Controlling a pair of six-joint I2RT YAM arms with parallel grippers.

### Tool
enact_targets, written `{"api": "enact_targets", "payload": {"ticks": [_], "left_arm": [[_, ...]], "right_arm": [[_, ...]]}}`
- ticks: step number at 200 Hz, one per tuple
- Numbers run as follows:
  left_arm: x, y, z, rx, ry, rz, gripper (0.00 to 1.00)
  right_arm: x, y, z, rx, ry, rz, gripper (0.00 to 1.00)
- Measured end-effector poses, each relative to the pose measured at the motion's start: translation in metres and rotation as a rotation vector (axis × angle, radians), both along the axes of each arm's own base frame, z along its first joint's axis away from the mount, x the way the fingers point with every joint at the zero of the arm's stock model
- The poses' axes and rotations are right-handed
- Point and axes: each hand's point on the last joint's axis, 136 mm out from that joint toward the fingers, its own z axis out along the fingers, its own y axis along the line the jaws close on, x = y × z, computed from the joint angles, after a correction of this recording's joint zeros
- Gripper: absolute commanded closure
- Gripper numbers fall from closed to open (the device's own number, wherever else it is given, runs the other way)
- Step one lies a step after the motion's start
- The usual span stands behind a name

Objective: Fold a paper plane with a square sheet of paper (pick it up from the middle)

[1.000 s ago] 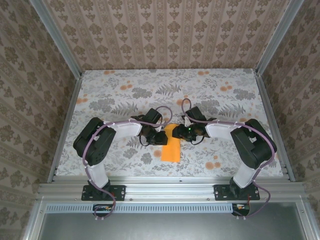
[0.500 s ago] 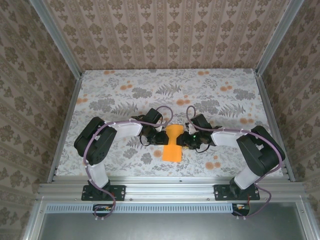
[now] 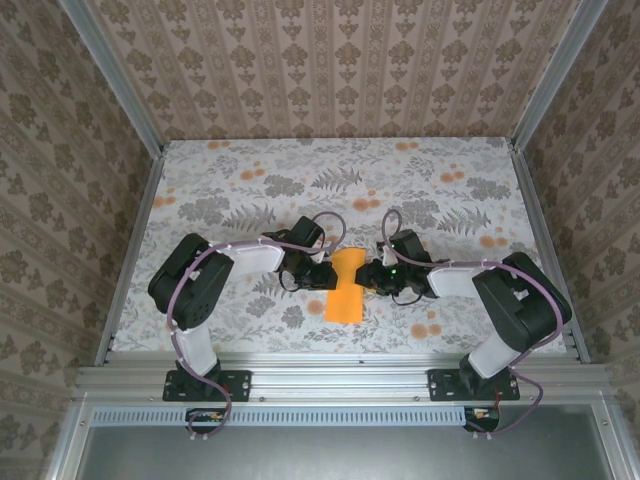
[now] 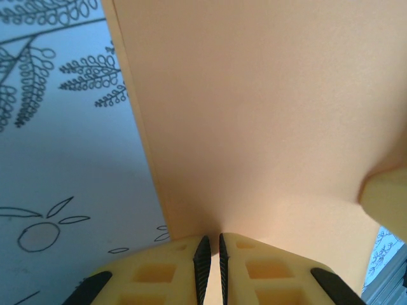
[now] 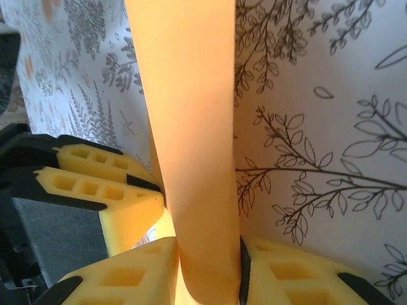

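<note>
Floral-print worktop (image 3: 250, 180), closed in by patterned walls (image 3: 330, 70), carries the orange paper sheet (image 3: 345, 298) at centre frame in the overhead view, just above the rail (image 3: 330, 380) where the arm bases sit. The sheet lies as a narrow folded strip running up and down the frame. Its lower half is flat on the worktop and its upper half is caught between the two wrists.

Change noted: the right arm (image 3: 470, 280) has shifted only slightly and still sits roughly level with the left arm (image 3: 230, 260). The right jaws have drawn in from a wider setting to a narrow one. The left jaws have not moved and stay nearly closed, nipping the sheet's edge at bottom centre of the left wrist view. In the right wrist view a raised band of the sheet passes between the right jaws, both sides against it, with the left fingers (image 5: 95, 181) just beside the band at left of frame. The sheet's upper end, a slim slanted tip a second ago, now reads as a broader block.

Assessment: both sides now hold the sheet, so a crease along the middle appears to be in hand. No dart shape is present yet, so the folding is only part done. Risk: uneven pull could skew the crease or tear the thin sheet.
</note>
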Motion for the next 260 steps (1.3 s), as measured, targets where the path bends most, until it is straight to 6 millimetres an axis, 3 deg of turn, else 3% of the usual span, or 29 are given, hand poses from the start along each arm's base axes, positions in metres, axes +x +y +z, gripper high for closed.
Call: {"api": "enact_targets", "payload": {"ticks": [107,164,196,221,260], "left_arm": [[0.000,-0.001,0.001,-0.002,0.005,-0.008,0.79],[0.000,-0.002,0.007,0.009,0.019,-0.016,0.71],[0.000,0.001,0.011,0.036,0.029,-0.011,0.61],[0.004,0.007,0.023,0.045,0.021,0.005,0.55],[0.020,0.005,0.062,-0.012,-0.043,0.030,0.48]], "right_arm": [[0.004,-0.004,0.003,0.060,-0.016,-0.031,0.81],[0.004,-0.004,0.003,0.060,-0.020,-0.024,0.84],[-0.001,-0.007,0.002,0.036,-0.017,-0.009,0.87],[-0.004,-0.012,0.012,-0.010,-0.036,0.011,0.90],[0.001,-0.019,0.039,-0.078,-0.100,0.035,0.91]]}}
